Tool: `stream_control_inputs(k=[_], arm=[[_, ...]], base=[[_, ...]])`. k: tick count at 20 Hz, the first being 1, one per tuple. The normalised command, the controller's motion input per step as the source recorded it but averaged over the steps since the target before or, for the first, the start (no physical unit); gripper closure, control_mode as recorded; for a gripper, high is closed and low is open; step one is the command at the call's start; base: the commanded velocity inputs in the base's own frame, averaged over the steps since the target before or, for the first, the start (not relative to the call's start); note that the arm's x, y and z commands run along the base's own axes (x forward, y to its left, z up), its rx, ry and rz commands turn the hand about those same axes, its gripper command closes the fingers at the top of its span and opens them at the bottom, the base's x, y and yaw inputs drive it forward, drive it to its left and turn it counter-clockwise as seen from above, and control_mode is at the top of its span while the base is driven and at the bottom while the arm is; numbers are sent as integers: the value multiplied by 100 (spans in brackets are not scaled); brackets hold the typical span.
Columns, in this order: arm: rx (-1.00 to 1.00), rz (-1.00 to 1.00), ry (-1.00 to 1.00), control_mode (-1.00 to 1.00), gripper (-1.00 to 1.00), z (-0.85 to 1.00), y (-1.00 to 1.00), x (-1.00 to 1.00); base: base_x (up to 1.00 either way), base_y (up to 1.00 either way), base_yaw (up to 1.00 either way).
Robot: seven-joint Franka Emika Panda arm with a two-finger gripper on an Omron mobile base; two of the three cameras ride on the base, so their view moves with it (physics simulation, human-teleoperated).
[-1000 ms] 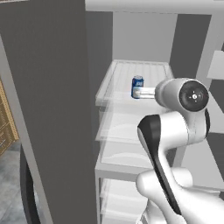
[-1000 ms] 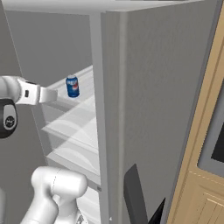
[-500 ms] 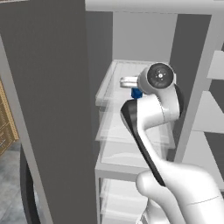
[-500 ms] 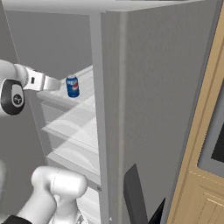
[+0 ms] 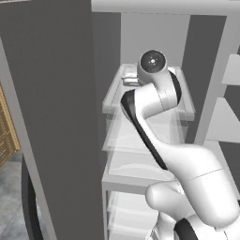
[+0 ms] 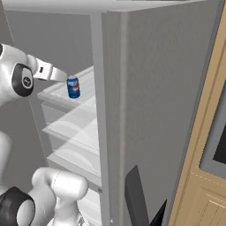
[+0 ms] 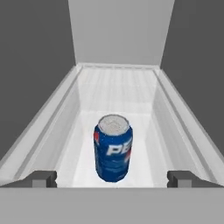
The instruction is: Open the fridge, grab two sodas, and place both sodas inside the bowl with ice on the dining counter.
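Light wood cabinet (image 6: 201,176) at right.

Soda can (image 7: 113,148) — white lettering, partly readable "PE" — Pepsi-style label

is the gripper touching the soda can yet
Apart. In the hand view the soda can stands upright on the white fridge shelf, with clear gaps to both fingertips of the open gripper.

Flat even rendered light, faint shadows, slightly soft.
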Motion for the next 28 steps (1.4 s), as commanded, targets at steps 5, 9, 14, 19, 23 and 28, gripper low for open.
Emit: stream_control_inputs(k=[5,9,14,19,23,28], arm=[[0,0,9,-100,-100,-3,0,38],[0,0,3,-100,-100,-13,0,20],[0,0,2,-100,-100,-14,-7,20],[0,0,1,-100,-100,-24,-11,14],[0,0,1,-100,-100,-20,-12,17],[0,0,0,-100,-100,-24,-19,19]], base=[[0,0,0],[0,0,0],[0,0,0],[0,0,0],[0,0,0],[0,0,0]])
